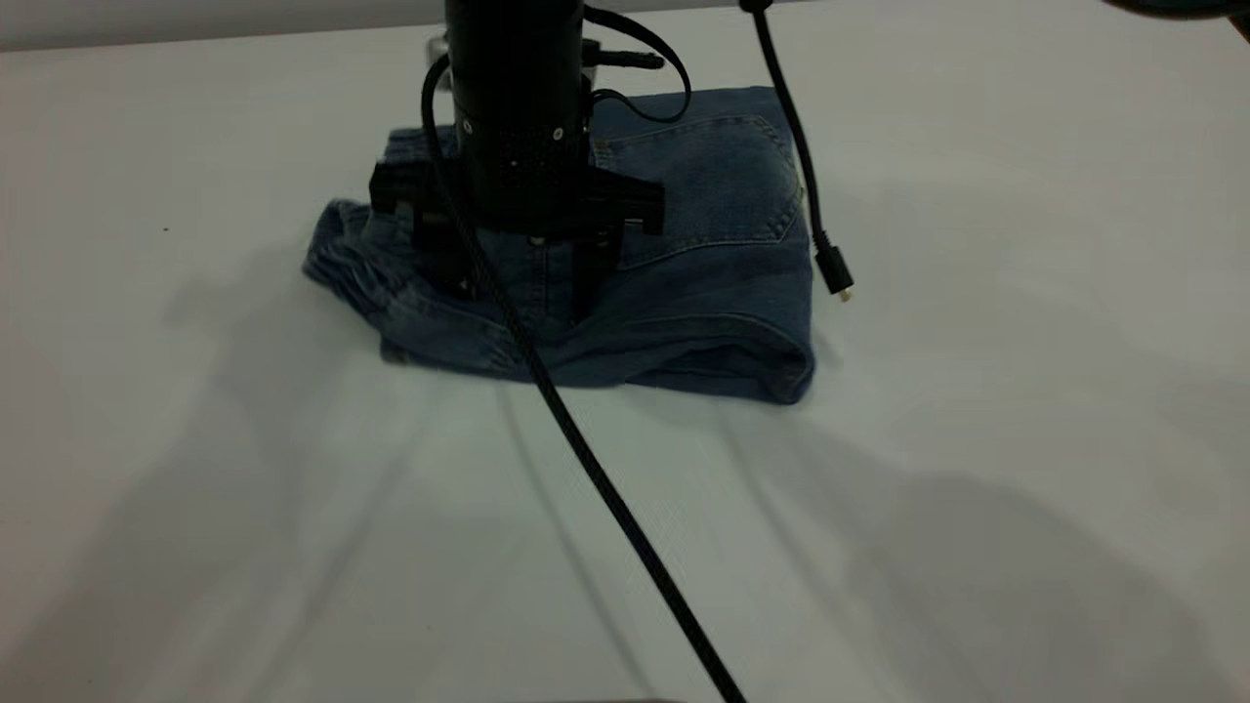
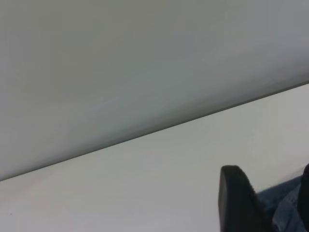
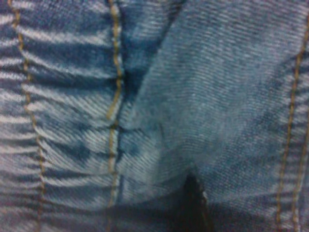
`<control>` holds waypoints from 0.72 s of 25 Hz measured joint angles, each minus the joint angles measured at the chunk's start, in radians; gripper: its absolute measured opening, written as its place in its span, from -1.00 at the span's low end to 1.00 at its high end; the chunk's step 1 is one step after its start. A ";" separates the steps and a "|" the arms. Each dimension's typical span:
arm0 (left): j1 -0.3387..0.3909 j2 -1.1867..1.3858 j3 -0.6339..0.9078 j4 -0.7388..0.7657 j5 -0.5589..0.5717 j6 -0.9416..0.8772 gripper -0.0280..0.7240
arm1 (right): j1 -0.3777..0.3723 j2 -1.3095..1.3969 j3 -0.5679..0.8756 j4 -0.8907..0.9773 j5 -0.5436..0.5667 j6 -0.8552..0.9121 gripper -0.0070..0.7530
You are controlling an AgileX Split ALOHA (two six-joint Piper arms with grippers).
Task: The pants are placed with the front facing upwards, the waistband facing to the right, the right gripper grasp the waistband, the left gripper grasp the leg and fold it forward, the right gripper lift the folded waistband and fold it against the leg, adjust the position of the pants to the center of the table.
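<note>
Braided black cable point(image 1: 605, 488) slants across the matte white worktop point(image 1: 977, 488). Behind it, near the middle, lie the pants point(image 1: 703, 293), folded blue denim with tan stitching, a square pocket on top and the puckered waistband point(image 1: 361, 273) at the left. The right gripper point(image 1: 518, 293) points straight down, jaws spread wide, tips touching the denim. The left gripper point(image 2: 270, 208) is raised high above the table; I cannot tell its jaws' state.
</note>
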 joint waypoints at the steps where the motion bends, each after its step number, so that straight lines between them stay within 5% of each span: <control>1: 0.000 0.000 0.000 0.000 0.001 0.000 -0.18 | 0.004 0.000 -0.001 -0.008 0.022 -0.027 0.26; 18: 0.000 -0.168 0.000 0.004 0.014 0.008 -0.18 | 0.043 -0.234 -0.004 -0.023 0.110 -0.395 0.25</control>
